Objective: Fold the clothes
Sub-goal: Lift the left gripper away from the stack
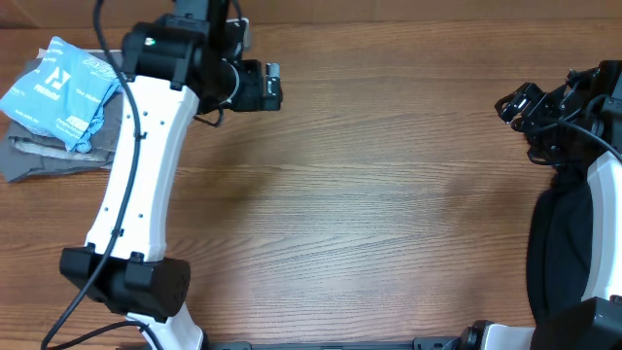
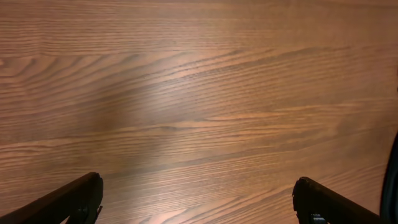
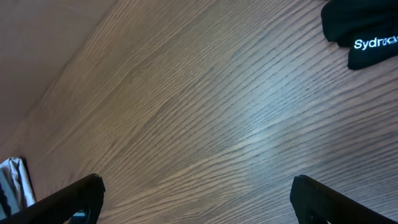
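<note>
At the far left corner of the table [image 1: 389,194], seen from overhead, the light blue T-shirt [image 1: 58,92] lies folded into a compact packet with white lettering facing up. It rests on top of the grey trousers [image 1: 39,160], which stick out below it towards the left edge. The white left arm [image 1: 136,165] reaches from the near edge up past the packet's right side and hides a strip of it. The left gripper [image 1: 243,78] hangs near the far edge, just right of the clothes and apart from them; from this height its jaws cannot be read. The right gripper [image 1: 520,105] sits by the right edge, well apart from the shirt. From the left wrist, the left gripper [image 2: 199,208] shows both dark fingers [image 2: 68,202] in the lower corners, spread wide over bare wood with nothing between them. From the right wrist, the right gripper [image 3: 199,205] is likewise spread wide and empty above the wood grain. A black item [image 3: 360,31] with white lettering lies at the upper right of that view.
</note>
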Controlling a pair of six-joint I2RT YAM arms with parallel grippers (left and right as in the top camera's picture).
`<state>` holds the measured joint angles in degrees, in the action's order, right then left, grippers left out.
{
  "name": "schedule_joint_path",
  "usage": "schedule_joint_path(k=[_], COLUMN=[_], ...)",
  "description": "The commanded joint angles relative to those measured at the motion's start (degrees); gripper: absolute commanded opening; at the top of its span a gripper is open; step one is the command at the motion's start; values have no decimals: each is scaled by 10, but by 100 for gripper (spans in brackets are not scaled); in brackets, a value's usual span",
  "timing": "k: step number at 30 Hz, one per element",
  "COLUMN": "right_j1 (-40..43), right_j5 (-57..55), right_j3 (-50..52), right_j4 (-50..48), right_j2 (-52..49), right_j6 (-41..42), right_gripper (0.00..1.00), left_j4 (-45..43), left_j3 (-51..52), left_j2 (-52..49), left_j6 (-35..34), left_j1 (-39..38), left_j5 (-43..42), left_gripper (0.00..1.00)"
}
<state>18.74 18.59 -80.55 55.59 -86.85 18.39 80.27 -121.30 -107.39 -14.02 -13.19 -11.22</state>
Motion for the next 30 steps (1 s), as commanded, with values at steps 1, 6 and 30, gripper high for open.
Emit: schedule_joint_path(k=[1,6,30], right_j1=[1,1,-40], right_j5=[-6,-6,-6], right_j3=[-2,-2,-2], right_j4=[-2,-2,-2], right_j2=[0,0,194], right_j6=[0,0,0], right_gripper=[100,100,100], left_j4=[1,1,1], left_j3=[2,2,2], left_j2=[-9,-9,-9], left_j6=[-8,-8,-8], left_j1=[-6,-6,-6], left_j5=[13,13,13], left_gripper=[100,100,100])
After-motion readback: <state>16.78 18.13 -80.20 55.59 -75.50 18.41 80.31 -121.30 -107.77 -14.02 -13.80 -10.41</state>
